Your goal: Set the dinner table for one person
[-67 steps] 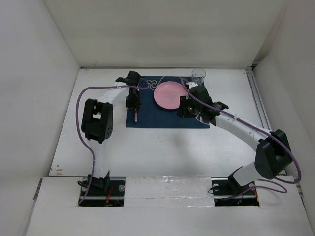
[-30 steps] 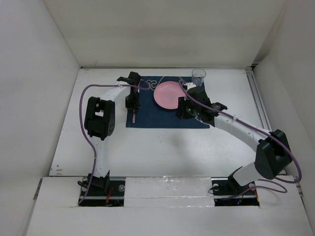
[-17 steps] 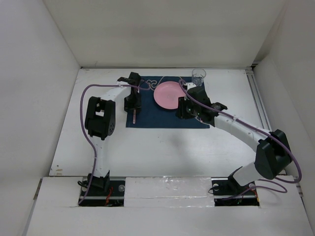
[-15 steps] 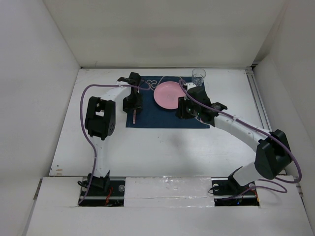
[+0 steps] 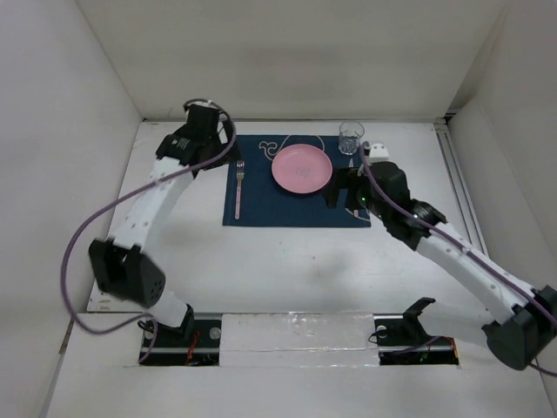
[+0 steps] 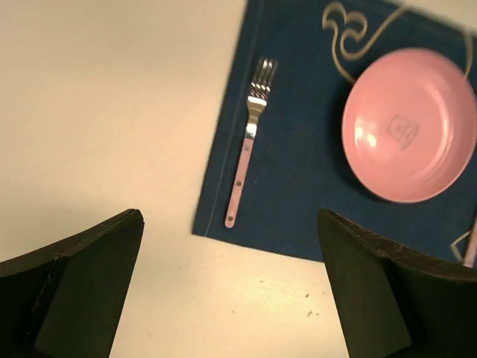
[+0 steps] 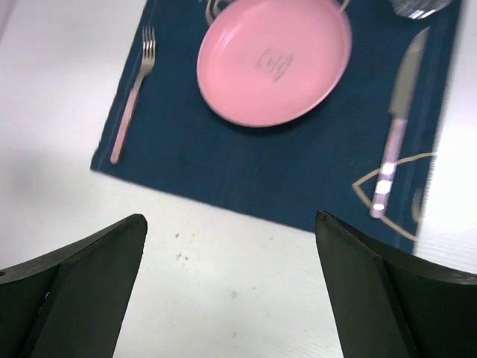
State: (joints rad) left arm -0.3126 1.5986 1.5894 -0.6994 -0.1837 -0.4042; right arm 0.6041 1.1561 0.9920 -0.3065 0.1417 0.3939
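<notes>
The white dinner table (image 5: 261, 261) carries a dark-blue placemat (image 5: 291, 205). On the mat lie a pink plate (image 5: 301, 168), a pink-handled fork (image 5: 239, 183) to its left and a knife (image 7: 395, 134) to its right. A clear glass (image 5: 351, 137) stands at the mat's far right corner. My left gripper (image 5: 209, 139) hovers open beyond the mat's far left corner, empty, with the fork (image 6: 246, 145) ahead of it. My right gripper (image 5: 338, 187) hangs open and empty above the mat's right side, and in the top view it partly hides the knife.
White walls close in the table on the left, back and right. A metal rail (image 5: 457, 174) runs along the table's right side. Purple cables trail along both arms. Bare tabletop lies between the mat and the arm bases.
Both grippers have opened and lifted away from the mat. The left one let go of the fork and swung to the far left. The right one drew back from the knife.
</notes>
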